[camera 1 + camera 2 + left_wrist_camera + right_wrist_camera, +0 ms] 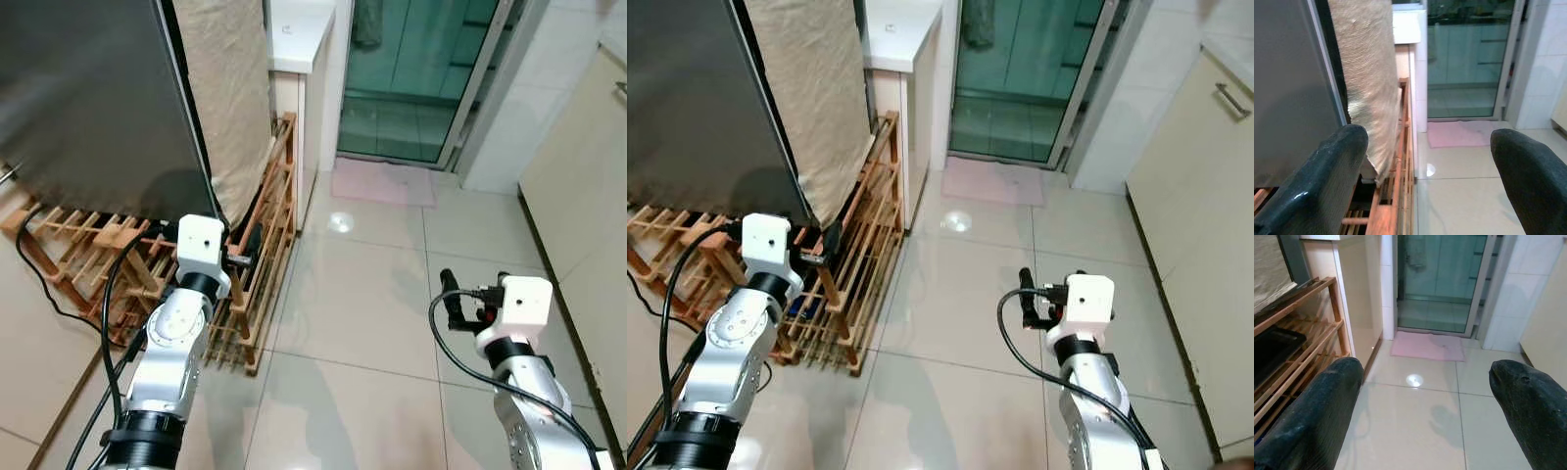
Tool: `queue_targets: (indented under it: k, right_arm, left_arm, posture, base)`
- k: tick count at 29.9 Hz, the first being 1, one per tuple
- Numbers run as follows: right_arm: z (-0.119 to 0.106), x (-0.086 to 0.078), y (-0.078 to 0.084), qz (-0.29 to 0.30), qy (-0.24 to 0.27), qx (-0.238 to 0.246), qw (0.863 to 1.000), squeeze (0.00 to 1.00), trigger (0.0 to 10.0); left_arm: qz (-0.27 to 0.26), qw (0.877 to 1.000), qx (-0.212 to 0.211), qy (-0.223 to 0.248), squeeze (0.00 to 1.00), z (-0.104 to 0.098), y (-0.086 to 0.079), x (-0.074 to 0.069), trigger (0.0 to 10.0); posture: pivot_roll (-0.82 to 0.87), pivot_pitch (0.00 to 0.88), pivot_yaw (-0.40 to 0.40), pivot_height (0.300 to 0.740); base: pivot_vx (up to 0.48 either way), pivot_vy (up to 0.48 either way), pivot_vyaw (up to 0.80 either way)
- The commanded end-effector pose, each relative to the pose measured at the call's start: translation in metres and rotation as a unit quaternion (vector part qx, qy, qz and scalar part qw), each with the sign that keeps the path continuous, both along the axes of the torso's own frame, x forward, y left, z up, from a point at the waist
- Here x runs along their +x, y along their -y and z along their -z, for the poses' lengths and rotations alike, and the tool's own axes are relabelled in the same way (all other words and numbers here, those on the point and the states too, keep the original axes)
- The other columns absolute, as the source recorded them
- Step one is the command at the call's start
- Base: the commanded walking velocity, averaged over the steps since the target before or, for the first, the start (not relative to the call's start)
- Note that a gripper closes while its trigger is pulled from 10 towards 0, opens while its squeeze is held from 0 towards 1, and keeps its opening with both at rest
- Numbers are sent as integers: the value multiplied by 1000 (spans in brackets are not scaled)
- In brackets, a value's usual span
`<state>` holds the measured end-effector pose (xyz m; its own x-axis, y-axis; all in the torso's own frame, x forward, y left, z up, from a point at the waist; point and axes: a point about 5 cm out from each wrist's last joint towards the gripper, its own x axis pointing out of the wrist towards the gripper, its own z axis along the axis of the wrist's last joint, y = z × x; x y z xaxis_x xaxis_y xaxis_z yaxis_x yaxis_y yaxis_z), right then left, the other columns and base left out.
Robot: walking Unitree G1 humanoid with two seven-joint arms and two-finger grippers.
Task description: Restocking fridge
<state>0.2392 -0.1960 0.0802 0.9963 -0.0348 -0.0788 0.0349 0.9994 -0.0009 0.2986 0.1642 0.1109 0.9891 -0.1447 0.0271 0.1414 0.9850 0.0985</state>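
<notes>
The grey fridge (88, 108) stands at the upper left with its door closed, and a beige cloth (230, 88) hangs over its side. My left gripper (240, 258) is held low beside the fridge's lower corner, over the wooden rack. In the left wrist view its two black fingers (1327, 181) are spread wide with nothing between them. My right gripper (451, 299) hovers over the tiled floor to the right, open and empty, with its fingers (1317, 421) far apart in the right wrist view.
A wooden slatted rack (265, 245) runs along the floor under and beside the fridge. A black cable (39, 274) trails at the left. A white counter (299, 34), a glass sliding door (421, 69) and a pink mat (384, 181) lie ahead. Cream cabinets (588, 176) line the right.
</notes>
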Motion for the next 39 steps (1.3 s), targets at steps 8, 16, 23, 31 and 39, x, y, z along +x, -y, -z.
queue_targets:
  k: [8, 16, 23, 31, 39]
  right_arm:
    - [-3, 5, 1, 4, 7, -5, 1000, 0, 10000]
    - [-1, 6, 0, 1, 5, -6, 1000, 0, 10000]
    - [1, 8, 0, -2, 2, -6, 1000, 0, 10000]
    - [2, 11, -1, 0, 1, -3, 1000, 0, 10000]
    - [2, 11, 1, 2, 3, -2, 1000, 0, 10000]
  left_arm:
    - [-17, 1000, -12, -1, 0, -2, 1, 3, 10000]
    - [-19, 1000, -15, -1, 0, -3, 3, 5, 10000]
    - [-53, 999, 4, 4, 0, -10, 0, 14, 10000]
    - [-65, 997, 28, 13, 0, -26, -2, 37, 10000]
    - [-48, 998, 45, 20, 0, -35, 11, 52, 10000]
  posture:
    - [15, 0, -8, 740]
    - [18, 0, -9, 740]
    - [15, 0, -9, 740]
    - [11, 0, -2, 740]
    - [-5, 0, -3, 740]
  base:
    - [446, 0, 0]
    - [302, 0, 0]
    - [0, 0, 0]
    - [0, 0, 0]
    - [0, 0, 0]
